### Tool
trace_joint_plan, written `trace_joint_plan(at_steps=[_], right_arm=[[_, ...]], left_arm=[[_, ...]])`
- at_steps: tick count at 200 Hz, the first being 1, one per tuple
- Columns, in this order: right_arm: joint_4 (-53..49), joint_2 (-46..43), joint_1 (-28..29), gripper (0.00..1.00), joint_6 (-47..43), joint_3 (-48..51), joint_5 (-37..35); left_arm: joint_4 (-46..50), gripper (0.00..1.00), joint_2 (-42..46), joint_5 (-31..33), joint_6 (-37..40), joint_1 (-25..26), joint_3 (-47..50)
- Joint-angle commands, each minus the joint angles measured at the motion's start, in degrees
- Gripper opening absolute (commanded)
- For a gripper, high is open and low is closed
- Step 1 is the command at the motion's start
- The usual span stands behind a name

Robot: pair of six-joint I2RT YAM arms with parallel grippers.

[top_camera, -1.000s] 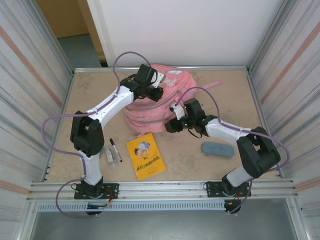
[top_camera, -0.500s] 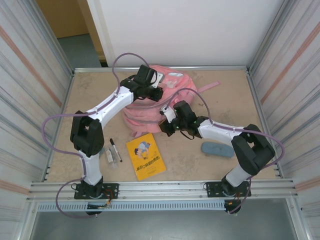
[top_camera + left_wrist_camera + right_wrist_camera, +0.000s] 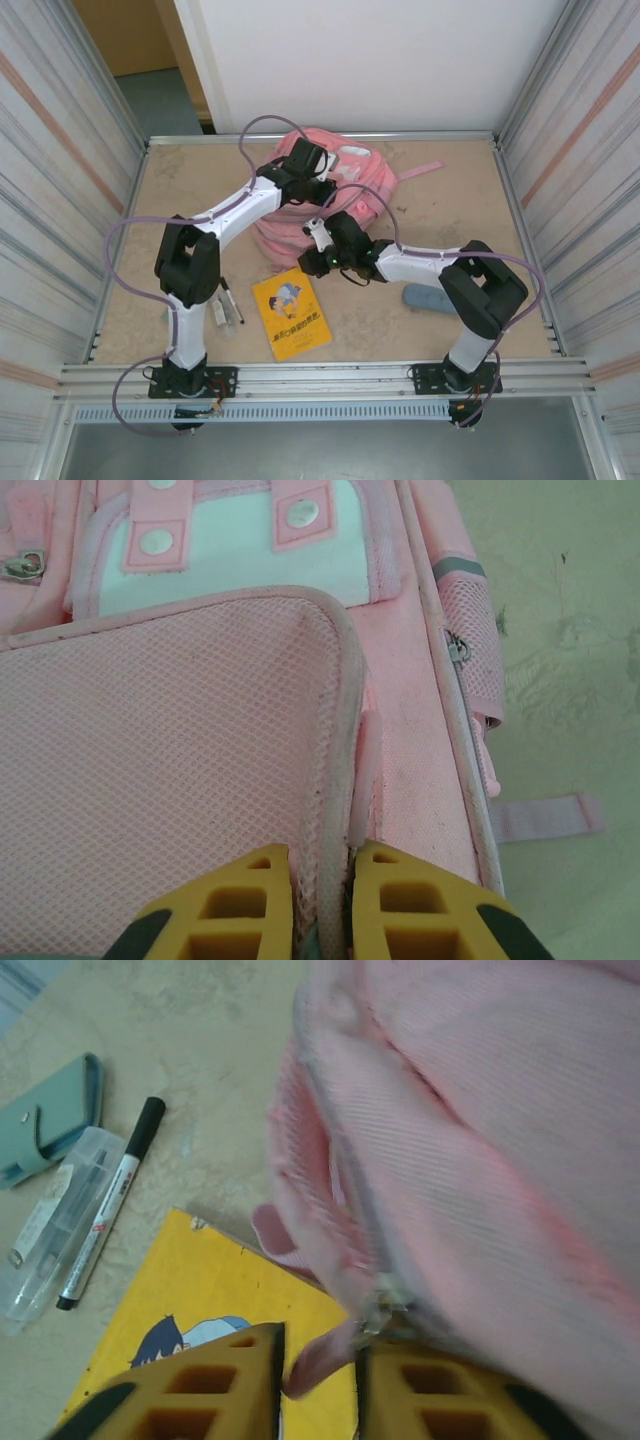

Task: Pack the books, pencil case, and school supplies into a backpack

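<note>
The pink backpack (image 3: 300, 215) lies at the table's back middle. My left gripper (image 3: 322, 190) is on top of it, shut on the piped edge of its pink mesh flap (image 3: 200, 700), which runs up between the yellow fingers (image 3: 400, 900). My right gripper (image 3: 318, 1360) is at the backpack's near edge, jaws apart, with the pink zip pull (image 3: 316, 1361) hanging loose between them below the grey slider (image 3: 381, 1306). The yellow booklet (image 3: 290, 312) lies flat just under that gripper. The black marker (image 3: 110, 1210), a clear stick case (image 3: 55, 1225) and a grey-green block (image 3: 50, 1120) lie left of it. My right arm partly hides the blue-grey pencil case (image 3: 432, 298).
Ribbed metal walls (image 3: 60, 200) close in both sides, and a metal rail (image 3: 320, 375) runs along the near edge. A pink strap (image 3: 415, 170) trails right of the backpack. Bare table shows at the back left (image 3: 190, 180) and the right (image 3: 470, 200).
My right gripper has slid left along the backpack's near edge to the zip end above the booklet, and its jaws shut, then parted. My left gripper shifted slightly right, still holding the flap.
</note>
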State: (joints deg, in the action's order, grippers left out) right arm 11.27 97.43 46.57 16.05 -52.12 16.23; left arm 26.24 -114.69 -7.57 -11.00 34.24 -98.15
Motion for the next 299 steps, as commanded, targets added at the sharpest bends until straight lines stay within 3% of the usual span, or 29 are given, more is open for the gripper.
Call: trace_joint_plan(at_steps=[1,9,20,36,49,60,73,105,141,180,206,223,233,255,264,299], right_arm=[[3.09,-4.59,0.57,0.38,2.33,4.27,-3.7],[2.32,-6.94,0.08,0.44,3.33,6.2,-5.5],[1.03,-10.84,-0.35,0.49,5.29,8.88,-8.47],[-3.45,-16.99,-0.72,0.57,9.18,11.04,-13.81],[-14.38,-20.37,-1.43,0.69,16.63,8.96,-23.93],[-23.63,-21.39,-3.74,0.73,22.44,5.85,-27.09],[-28.52,-21.44,-7.99,0.73,27.76,4.0,-23.02],[-24.59,-18.94,-14.71,0.73,38.4,4.31,-12.21],[-21.88,-10.61,-15.12,0.75,39.79,-2.77,-10.03],[-17.69,-2.66,-12.61,0.75,46.61,-7.43,-9.36],[-13.52,3.14,-10.93,0.68,50.48,-9.58,-7.18],[-9.05,4.99,-10.54,0.33,54.22,-9.06,-6.1],[-7.89,4.84,-10.53,0.21,54.35,-9.17,-5.62],[-8.47,2.11,-10.44,0.04,54.05,-9.89,-5.52],[-8.68,1.05,-10.44,0.0,53.87,-10.65,-4.94],[-11.43,-1.46,-10.88,0.0,51.58,-15.52,-3.08]], left_arm=[[-6.88,0.24,0.6,-3.25,-0.5,-0.55,-1.55],[-5.67,0.38,1.22,-5.33,-1.06,-1.22,-1.39],[-3.67,0.48,2.77,-7.65,-2.51,-2.19,-0.63],[-2.24,0.53,6.27,-9.46,-4.16,-3.28,2.77],[-1.5,0.54,9.67,-9.44,-5.28,-3.63,6.77],[-0.93,0.54,12.72,-10.05,-6.41,-3.5,10.24],[-0.66,0.54,16.42,-11.0,-7.99,-3.33,14.7],[0.04,0.55,22.51,-7.51,-11.44,-0.67,24.83],[0.69,0.55,24.34,-1.36,-15.0,4.12,29.87],[-0.56,0.54,29.48,3.1,-20.95,4.61,35.33],[-1.74,0.54,33.72,4.52,-23.21,4.61,39.05],[-2.95,0.55,35.5,3.96,-24.5,4.79,41.73],[-3.38,0.55,35.93,3.42,-24.94,4.78,42.82],[-1.8,0.56,36.73,2.48,-25.21,4.92,42.73],[-1.68,0.56,37.42,2.52,-25.43,4.96,42.84],[-1.39,0.59,37.32,3.86,-25.73,4.87,40.5]])
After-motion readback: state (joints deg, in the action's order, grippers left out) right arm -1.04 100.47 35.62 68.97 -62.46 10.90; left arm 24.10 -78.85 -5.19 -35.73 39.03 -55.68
